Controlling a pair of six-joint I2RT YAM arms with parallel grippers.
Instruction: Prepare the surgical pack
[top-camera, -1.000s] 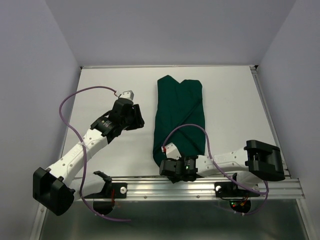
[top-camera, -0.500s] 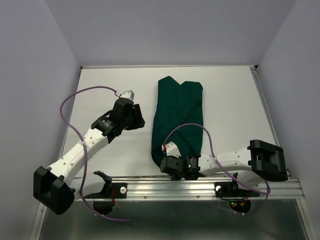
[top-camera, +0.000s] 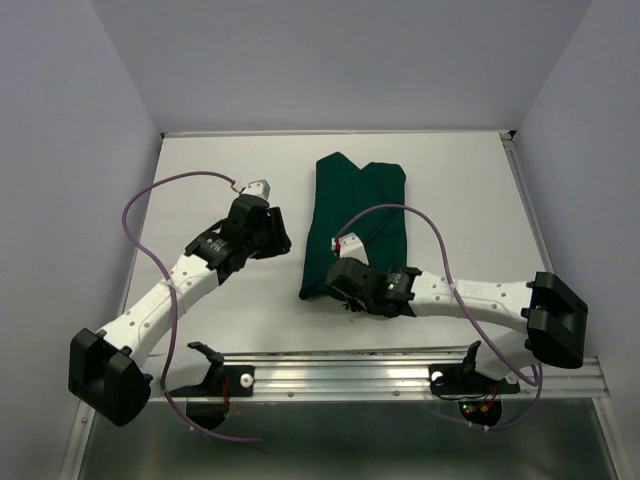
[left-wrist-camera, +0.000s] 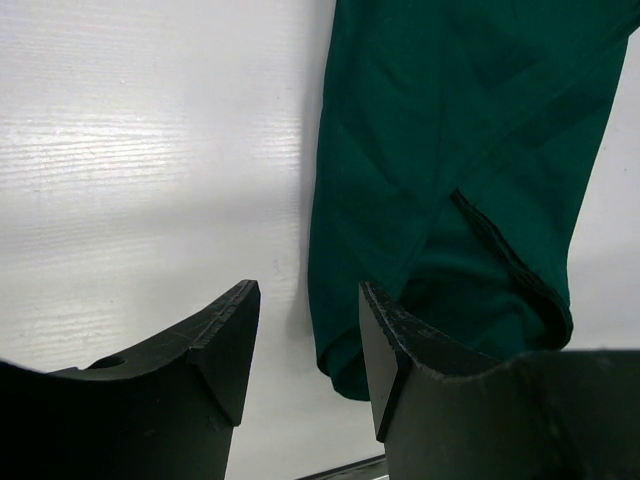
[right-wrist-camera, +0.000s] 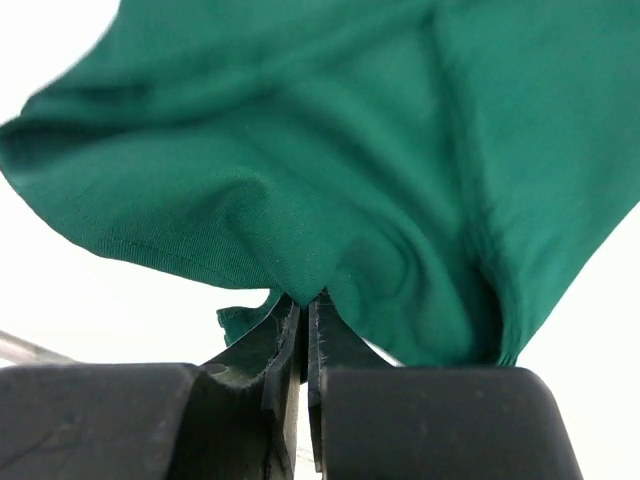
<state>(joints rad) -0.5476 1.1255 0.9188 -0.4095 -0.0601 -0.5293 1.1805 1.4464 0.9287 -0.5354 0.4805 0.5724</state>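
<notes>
Top external view: a dark green cloth (top-camera: 362, 205) lies on the white table (top-camera: 470, 200), a little right of the middle, folded into a long narrow strip that runs from the far side toward the near side. The right gripper (top-camera: 338, 285) sits on the near end of this cloth, and its arm reaches in from the right. The left gripper (top-camera: 274, 234) is over the bare table, just left of the cloth and not touching it. Left wrist view: the left gripper (left-wrist-camera: 305, 320) has its two fingers apart, over the white table (left-wrist-camera: 150, 150), and the rounded end of the cloth (left-wrist-camera: 450, 150) is just beyond the right finger. Right wrist view: the right gripper (right-wrist-camera: 303, 305) is clamped on the cloth (right-wrist-camera: 300, 140), with its fingers pressed together on a small fold, and the fabric rises from this pinch in wrinkles above the table (right-wrist-camera: 90, 300).
</notes>
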